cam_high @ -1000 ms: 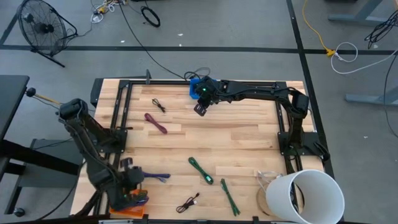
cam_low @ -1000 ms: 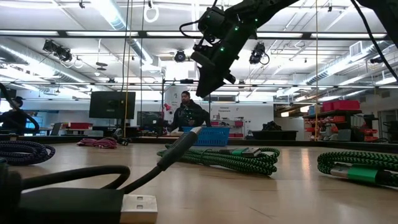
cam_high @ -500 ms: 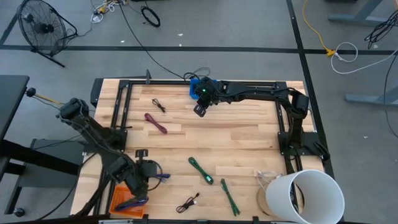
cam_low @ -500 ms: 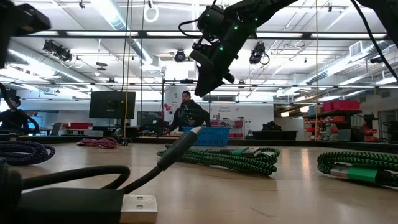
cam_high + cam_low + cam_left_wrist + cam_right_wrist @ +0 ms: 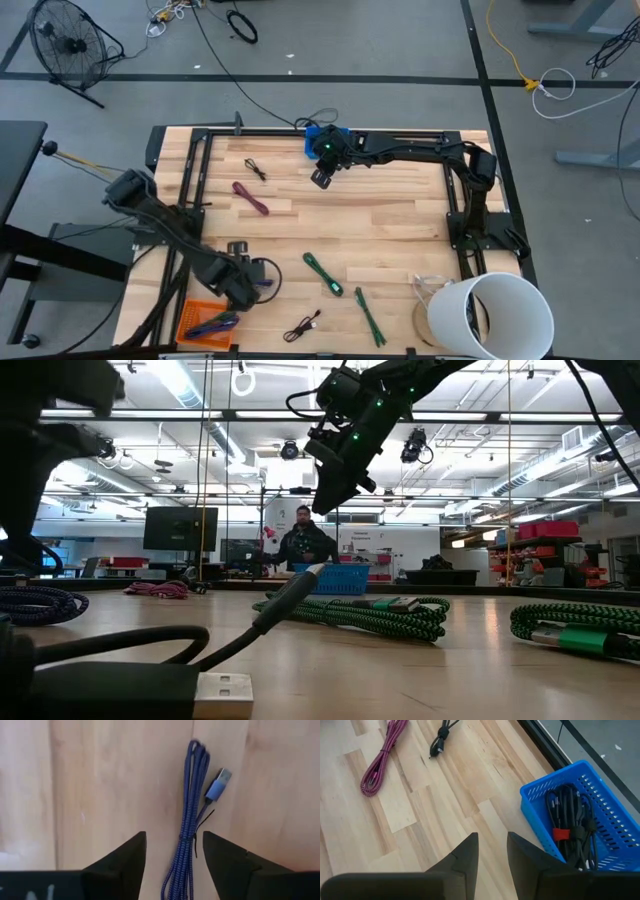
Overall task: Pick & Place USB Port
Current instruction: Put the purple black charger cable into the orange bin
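We see the left claw (image 5: 245, 282) low over the desk (image 5: 400, 215) near its front-left corner, its fingers (image 5: 122, 862) spread apart with nothing between them but bare wood and the blue-purple cable (image 5: 192, 827) lying flat beneath. That bundled cable (image 5: 262, 284) rests on the desk just beside the claw, untouched, its USB plug (image 5: 218, 786) pointing away from the bundle. On the desk at the front-left corner sits an orange tray (image 5: 205, 322) with another purple cable (image 5: 212, 325) inside it. The right claw (image 5: 322, 176) hangs well above the desk near the middle of the far edge, beside a blue basket (image 5: 570, 820) holding dark cables (image 5: 572, 832); its fingers (image 5: 462, 857) stand a little apart and hold nothing. On the desk we also find a magenta cable (image 5: 250, 197) and a small black cable (image 5: 255, 169) toward the far-left part, a green cable (image 5: 323, 273) near the middle front, another green cable (image 5: 369, 315) closer to the front edge, and a black cable (image 5: 302, 326) at the front edge. A large white bucket (image 5: 490, 315) stands at the front-right corner. In the low view a person (image 5: 305, 545) stands in the room beyond the desk.
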{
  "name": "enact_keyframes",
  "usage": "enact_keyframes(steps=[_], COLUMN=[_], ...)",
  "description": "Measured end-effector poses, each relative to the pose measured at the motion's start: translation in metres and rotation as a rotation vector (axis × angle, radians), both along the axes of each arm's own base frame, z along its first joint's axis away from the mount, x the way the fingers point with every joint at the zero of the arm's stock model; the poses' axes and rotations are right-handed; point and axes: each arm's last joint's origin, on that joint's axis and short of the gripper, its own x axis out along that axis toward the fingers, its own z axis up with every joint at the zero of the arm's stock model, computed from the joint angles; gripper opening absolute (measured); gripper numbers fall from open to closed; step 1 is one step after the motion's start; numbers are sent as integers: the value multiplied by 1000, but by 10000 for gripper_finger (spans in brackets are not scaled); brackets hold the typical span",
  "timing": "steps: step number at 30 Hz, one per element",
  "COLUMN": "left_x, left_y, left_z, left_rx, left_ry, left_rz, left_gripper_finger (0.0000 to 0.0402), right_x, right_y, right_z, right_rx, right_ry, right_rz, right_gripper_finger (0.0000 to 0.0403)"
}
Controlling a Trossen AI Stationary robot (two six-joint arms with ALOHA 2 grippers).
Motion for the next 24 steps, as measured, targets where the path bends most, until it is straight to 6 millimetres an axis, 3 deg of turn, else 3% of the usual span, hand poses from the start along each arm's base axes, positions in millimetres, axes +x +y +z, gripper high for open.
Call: enact_keyframes(steps=[14, 24], left_x=[10, 8], left_y=[-9, 2], left_z=[-26, -48], left_rx=[-13, -78], left_ry=[60, 83], left_rz=[-2, 25], left_gripper_finger=[221, 220], right_x=[0, 1], right_y=[0, 0], right_z=[0, 0], right_rx=[2, 1], right_ry=[-2, -7], right_rz=[-2, -1], right_gripper_finger=[104, 104])
